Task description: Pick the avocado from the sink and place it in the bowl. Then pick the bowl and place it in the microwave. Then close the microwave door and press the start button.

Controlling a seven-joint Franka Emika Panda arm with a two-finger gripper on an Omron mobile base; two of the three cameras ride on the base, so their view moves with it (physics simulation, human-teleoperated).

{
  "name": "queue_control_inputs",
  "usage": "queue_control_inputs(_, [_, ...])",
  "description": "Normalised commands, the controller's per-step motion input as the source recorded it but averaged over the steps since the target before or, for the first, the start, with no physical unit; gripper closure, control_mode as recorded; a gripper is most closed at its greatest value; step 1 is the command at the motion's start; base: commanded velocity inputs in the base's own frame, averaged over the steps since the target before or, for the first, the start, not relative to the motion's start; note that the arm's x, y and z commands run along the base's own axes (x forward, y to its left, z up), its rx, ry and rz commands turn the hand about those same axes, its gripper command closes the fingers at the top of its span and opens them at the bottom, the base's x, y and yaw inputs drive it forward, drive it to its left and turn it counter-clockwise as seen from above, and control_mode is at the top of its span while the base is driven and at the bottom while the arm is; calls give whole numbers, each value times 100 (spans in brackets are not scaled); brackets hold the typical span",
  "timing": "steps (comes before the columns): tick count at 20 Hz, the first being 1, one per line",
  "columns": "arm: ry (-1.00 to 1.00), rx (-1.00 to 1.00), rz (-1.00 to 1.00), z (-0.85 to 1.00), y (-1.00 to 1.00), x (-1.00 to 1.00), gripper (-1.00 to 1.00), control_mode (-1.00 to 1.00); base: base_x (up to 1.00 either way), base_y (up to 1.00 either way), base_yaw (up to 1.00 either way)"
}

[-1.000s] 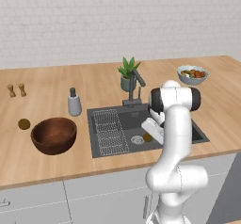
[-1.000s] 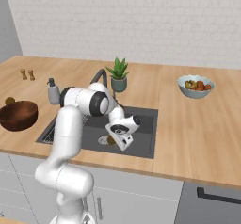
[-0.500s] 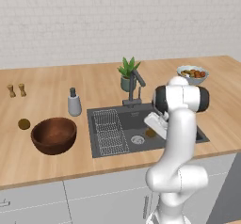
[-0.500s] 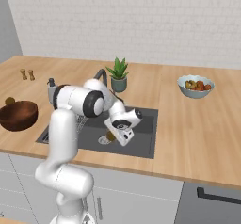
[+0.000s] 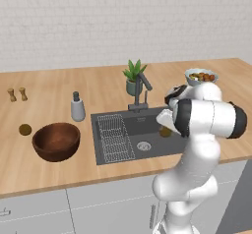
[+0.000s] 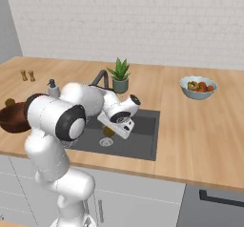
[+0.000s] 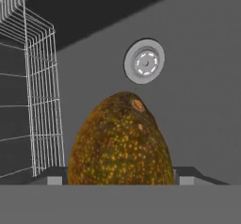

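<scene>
The golden-brown avocado point(image 7: 120, 140) sits between my fingertips, and my gripper point(image 7: 120, 180) is shut on it. It hangs a little above the floor of the dark grey sink point(image 5: 147, 122), right of the round drain point(image 5: 143, 146). From the right side the avocado point(image 6: 108, 131) shows just under my hand, over the sink point(image 6: 143, 135). The wide wooden bowl point(image 5: 56, 140) stands on the counter left of the sink, apart from the gripper point(image 5: 166, 126). The microwave and its door are out of view.
A wire rack point(image 5: 114, 138) fills the sink's left half. Behind the sink stand the faucet point(image 5: 141, 88) and a potted plant point(image 5: 132, 78). A soap dispenser point(image 5: 77, 107), an olive-brown lump point(image 5: 25, 129), two shakers point(image 5: 16, 94) and a pale blue fruit bowl point(image 5: 201, 76) sit on the counter.
The hand has risen a little from the sink floor and the avocado has come up with it. The bowl and the other things have not moved.
</scene>
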Motion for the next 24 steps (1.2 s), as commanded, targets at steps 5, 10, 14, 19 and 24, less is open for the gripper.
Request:
queue_control_inputs(5, [-18, -31, 20, 100, 86, -100, 100, -100, 0, 0, 0])
queue_control_inputs(10, [-29, -35, 14, 100, 100, -92, 100, -100, 0, 0, 0])
queue_control_inputs(14, [-23, -34, 9, 98, 100, -49, 100, -100, 0, 0, 0])
queue_control_inputs(19, [-10, -22, 7, 81, 100, 2, 100, -100, 0, 0, 0])
queue_control_inputs(24, [-1, -13, 9, 86, 100, 17, 100, -100, 0, 0, 0])
